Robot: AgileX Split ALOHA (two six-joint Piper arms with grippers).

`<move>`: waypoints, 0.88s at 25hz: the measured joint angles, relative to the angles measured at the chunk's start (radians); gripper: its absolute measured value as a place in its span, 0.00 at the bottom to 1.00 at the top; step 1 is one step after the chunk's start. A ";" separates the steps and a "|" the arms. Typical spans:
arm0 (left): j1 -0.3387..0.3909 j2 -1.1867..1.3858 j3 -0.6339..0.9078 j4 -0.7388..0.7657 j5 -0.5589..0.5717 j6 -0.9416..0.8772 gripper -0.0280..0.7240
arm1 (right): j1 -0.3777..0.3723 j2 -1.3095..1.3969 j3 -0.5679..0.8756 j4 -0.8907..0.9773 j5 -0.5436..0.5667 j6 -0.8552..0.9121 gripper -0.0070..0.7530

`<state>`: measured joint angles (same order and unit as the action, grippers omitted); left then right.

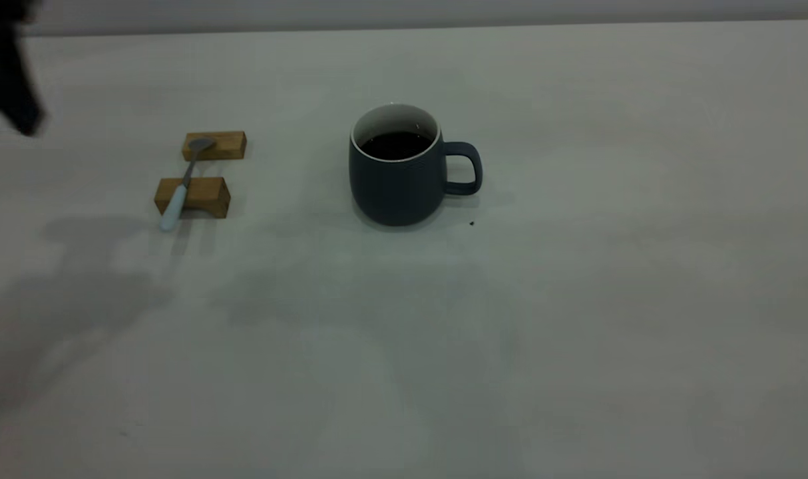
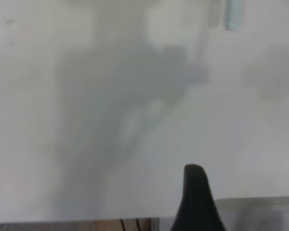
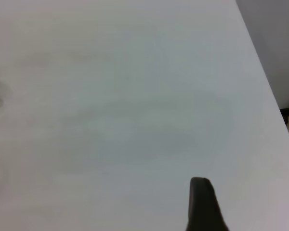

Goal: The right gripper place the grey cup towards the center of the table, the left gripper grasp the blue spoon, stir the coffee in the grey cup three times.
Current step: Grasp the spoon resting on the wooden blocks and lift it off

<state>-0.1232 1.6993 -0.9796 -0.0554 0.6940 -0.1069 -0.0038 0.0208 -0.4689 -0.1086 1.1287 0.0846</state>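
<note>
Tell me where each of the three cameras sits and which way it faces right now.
Exterior: above the table, looking down at the grey cup and the blue spoon on its wooden blocks; the left gripper shows at the corner.
Left wrist: looks down at bare table; one black fingertip shows, and the spoon's handle end at the edge.
Right wrist: looks down at table near its edge; one fingertip shows.
Shared: spoon handle, exterior and left wrist.

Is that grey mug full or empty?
Partly full. The grey cup stands upright on the table, and dark coffee sits below its white rim, leaving a band of white inner wall showing.
</note>
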 joint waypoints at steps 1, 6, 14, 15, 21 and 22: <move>-0.018 0.036 -0.018 0.002 -0.013 -0.018 0.83 | 0.000 0.000 0.000 0.000 0.000 0.000 0.68; -0.074 0.200 -0.096 0.042 -0.081 -0.153 0.83 | 0.000 0.000 0.000 0.000 0.000 0.000 0.68; -0.076 0.388 -0.179 0.085 -0.107 -0.189 0.83 | 0.000 0.000 0.000 0.000 0.000 0.000 0.68; -0.076 0.404 -0.190 0.085 -0.110 -0.190 0.83 | 0.000 0.000 0.000 0.000 0.000 0.000 0.68; -0.076 0.479 -0.272 0.087 -0.117 -0.179 0.83 | 0.000 0.000 0.000 0.000 0.000 0.000 0.68; -0.076 0.492 -0.287 0.087 -0.117 -0.172 0.83 | 0.000 0.000 0.000 0.000 0.000 0.000 0.68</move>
<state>-0.1987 2.1915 -1.2667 0.0316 0.5772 -0.2786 -0.0038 0.0208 -0.4689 -0.1086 1.1287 0.0846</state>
